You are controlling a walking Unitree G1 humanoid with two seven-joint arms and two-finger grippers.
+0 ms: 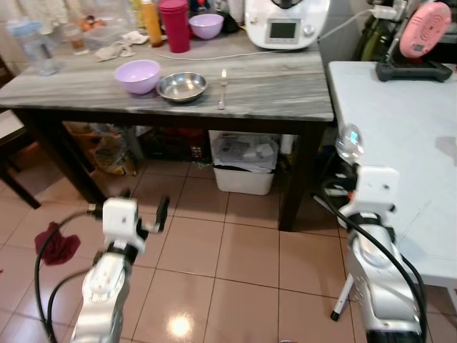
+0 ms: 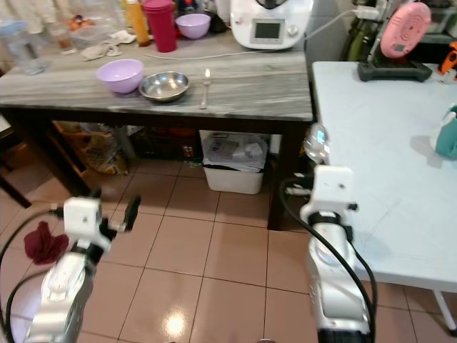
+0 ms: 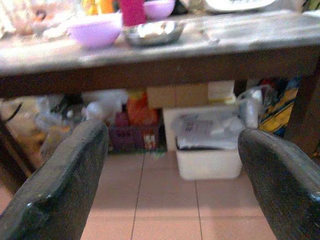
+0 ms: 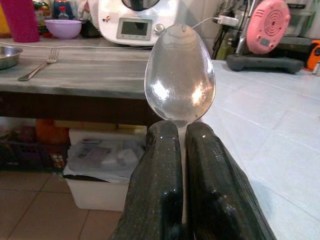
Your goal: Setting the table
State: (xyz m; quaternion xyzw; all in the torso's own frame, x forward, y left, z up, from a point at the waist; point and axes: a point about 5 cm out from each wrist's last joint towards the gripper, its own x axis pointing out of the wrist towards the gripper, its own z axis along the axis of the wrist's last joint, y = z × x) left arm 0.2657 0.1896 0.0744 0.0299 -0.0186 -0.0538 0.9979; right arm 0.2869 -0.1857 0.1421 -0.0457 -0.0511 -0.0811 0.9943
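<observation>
Spoon (image 4: pixel 180 75) clamped by its neck between both fingers of right gripper (image 4: pixel 181 131), bowl pointing up, held off the near right corner of grey tabletop (image 1: pixel 271 89). Left gripper (image 3: pixel 172 150) near tabletop height in front of table, fingers wide apart, holding nothing.

Place setting near front edge of tabletop: lilac bowl (image 1: pixel 138 76), steel bowl (image 1: pixel 182 86) just beside it, fork (image 1: pixel 222 91) just right of steel bowl, handle toward front edge.

Step judged: bring spoon to the setting. Best done by carrying it level above the front edge, lowering onto bare surface just right of fork, lying parallel, then parting fingers only once seated. Risk: nudging fork.

Spoon: polished metal, oval bowl, bright reflections; likely slippery, so a firm pinch needed.
</observation>
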